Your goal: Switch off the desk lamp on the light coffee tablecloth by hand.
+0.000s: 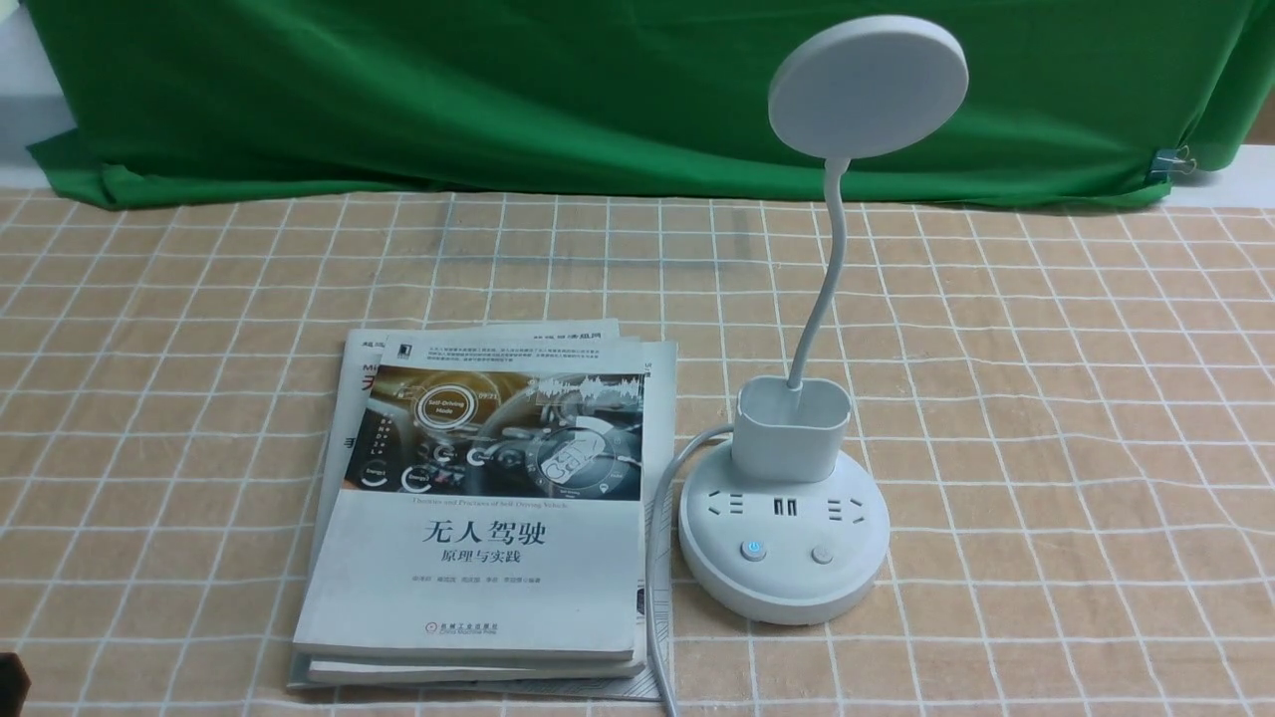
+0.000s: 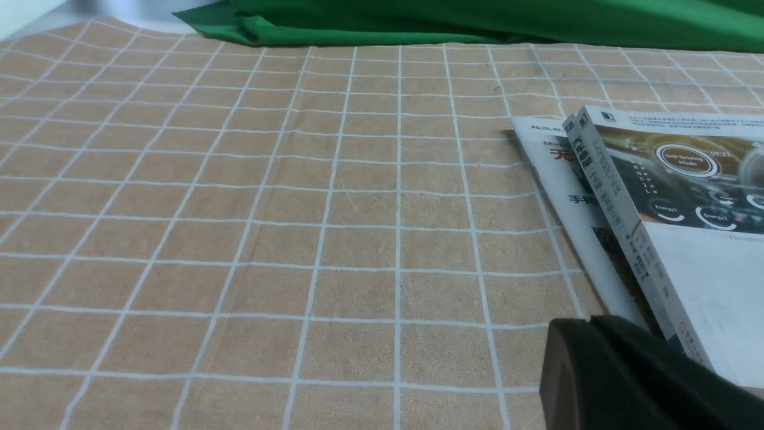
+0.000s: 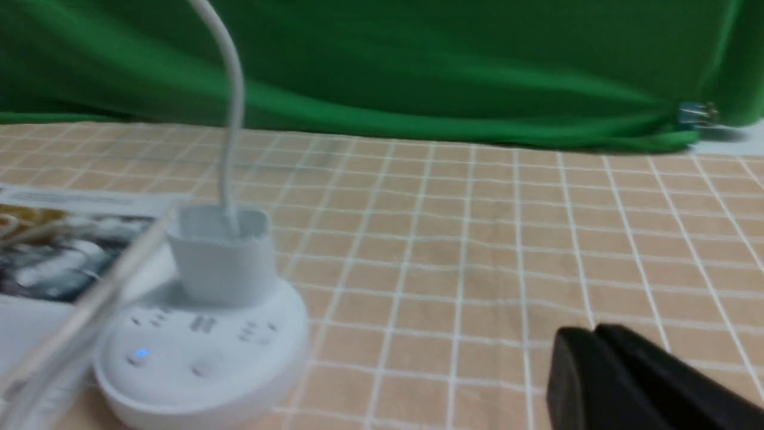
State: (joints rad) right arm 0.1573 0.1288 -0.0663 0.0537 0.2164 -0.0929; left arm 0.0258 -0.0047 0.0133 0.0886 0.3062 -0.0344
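Observation:
The white desk lamp (image 1: 784, 518) stands on the light coffee tablecloth (image 1: 1046, 398) right of centre, disc head (image 1: 868, 86) up on a thin neck, cup holder on a round base. The base's left button (image 1: 753, 550) glows blue; the right button (image 1: 822, 554) is dark. The lamp shows blurred in the right wrist view (image 3: 203, 352). My right gripper (image 3: 594, 331) is shut and empty, above the cloth to the lamp's right. My left gripper (image 2: 588, 322) is shut and empty, beside the books' left edge; a dark bit of it shows at the front view's lower left corner (image 1: 12, 682).
A stack of books (image 1: 488, 508) lies just left of the lamp, with the lamp's white cable (image 1: 657, 558) running along their right edge. A green cloth (image 1: 598, 90) hangs across the back. A metal clip (image 1: 1175, 159) sits at its right end.

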